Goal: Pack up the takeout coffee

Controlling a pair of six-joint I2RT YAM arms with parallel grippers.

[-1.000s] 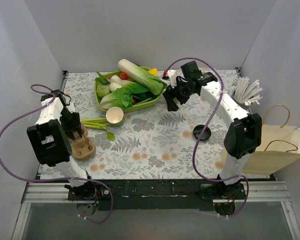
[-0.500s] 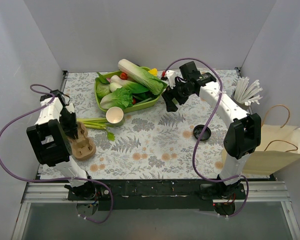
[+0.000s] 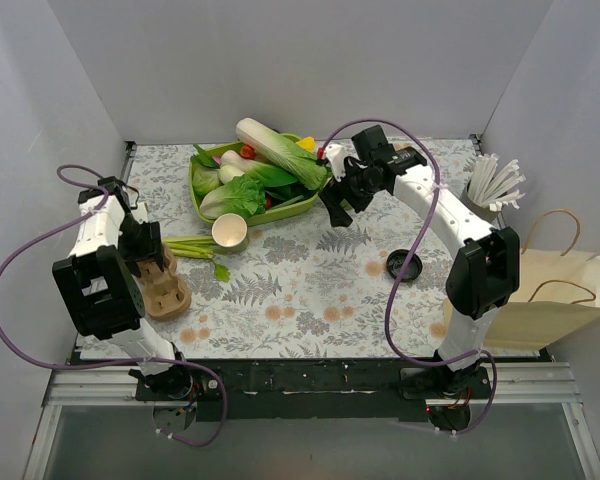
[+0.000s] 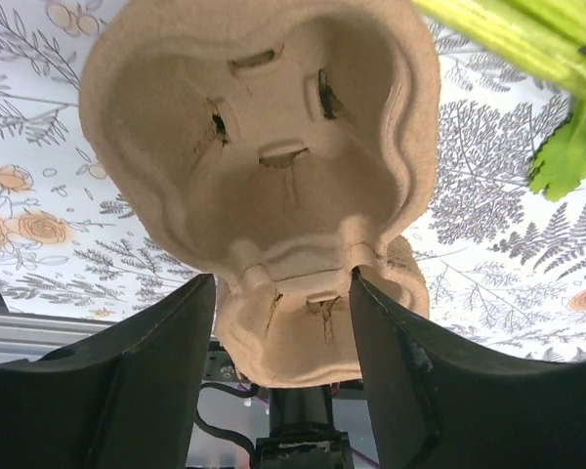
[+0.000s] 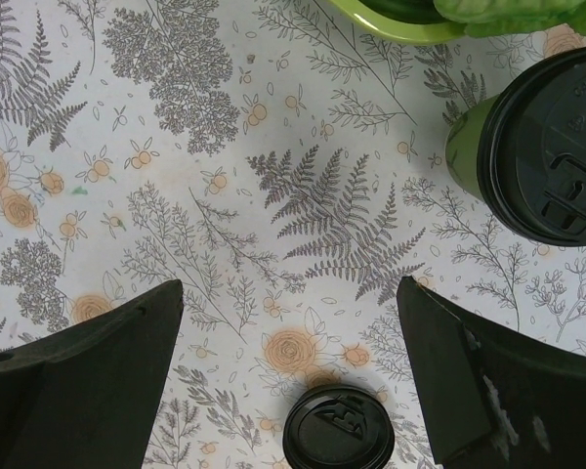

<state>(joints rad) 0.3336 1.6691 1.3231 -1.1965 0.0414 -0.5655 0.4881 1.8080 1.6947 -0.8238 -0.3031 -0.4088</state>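
The coffee (image 5: 542, 147), green and capped in black, stands upright on the surface (image 3: 300, 300) at the right edge of the right wrist view, near the rim of the tray (image 5: 400, 24). In the top view the right arm covers it.

The right gripper (image 5: 290, 283) hangs above bare surface with its jaws spread wide and nothing between them. The coffee lies off to one side, beyond the fingers (image 5: 508, 381), and clear of them. A loose lid (image 5: 337, 430) lies flat on the surface below the gripper in that view. From above, the loose lid (image 3: 401, 266) sits apart from the right gripper (image 3: 335, 208), toward the bag (image 3: 550, 290). Straws (image 3: 495, 182) stand in a cup behind the bag.

The tray (image 3: 195, 190) holds vegetables at the back. Just in front of it stands an open cup (image 3: 229, 234), cream inside, with celery (image 3: 185, 243) lying beside it.

The left gripper (image 4: 283, 278) is at the carrier (image 4: 264, 147), its fingers (image 4: 127, 371) apart on either side of the carrier's near end and close against it. I cannot tell whether they press it. From above, the left gripper (image 3: 145, 245) is over the far end of the carrier (image 3: 165, 292), at the left of the surface.
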